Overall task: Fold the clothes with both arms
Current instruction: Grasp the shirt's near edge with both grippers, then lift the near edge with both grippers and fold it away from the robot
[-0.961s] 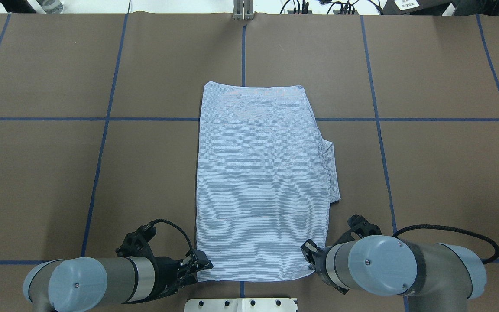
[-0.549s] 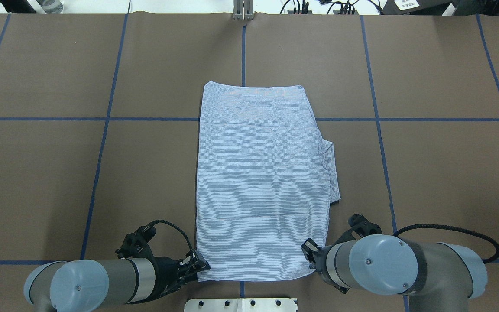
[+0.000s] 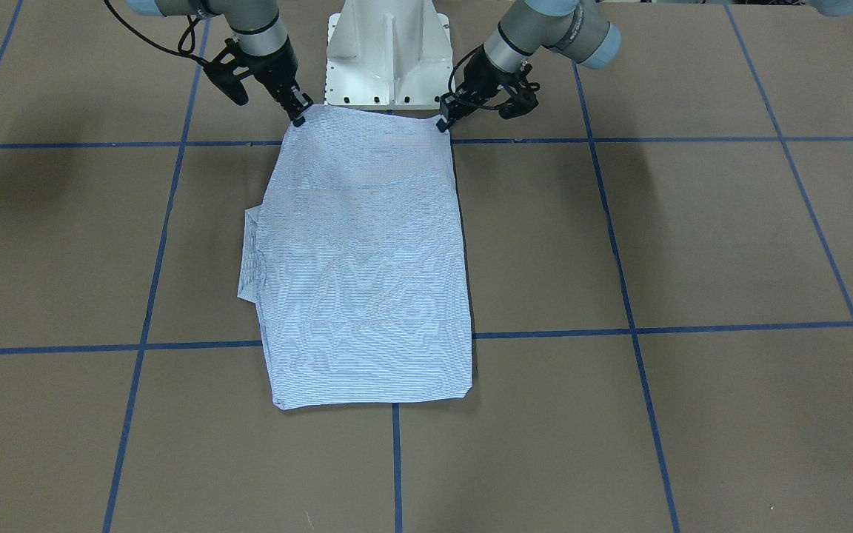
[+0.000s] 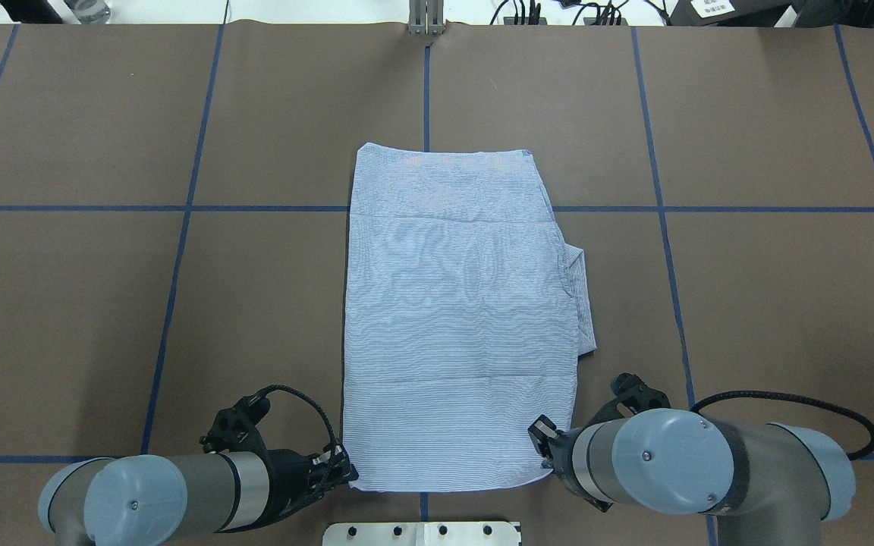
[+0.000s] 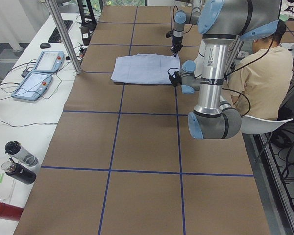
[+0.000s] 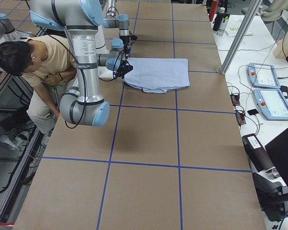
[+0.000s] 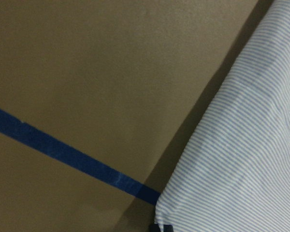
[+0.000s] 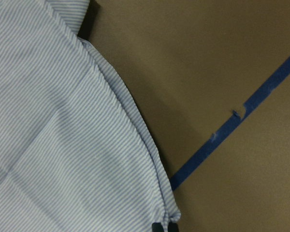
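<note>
Overhead exterior: shirt already folded into a narrow panel.
Left gripper and right gripper pinch its near corners; crosswise fold still left.

Bare table flanking shirt; pedestal beside hem

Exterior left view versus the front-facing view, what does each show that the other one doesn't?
Only exterior left shows a seated person, two control tablets and bottles beside the table. Only front-facing shows the flap jutting from one side of the shirt. Both show the shirt lying flat with the left gripper and right gripper at its robot-side corners.
</note>
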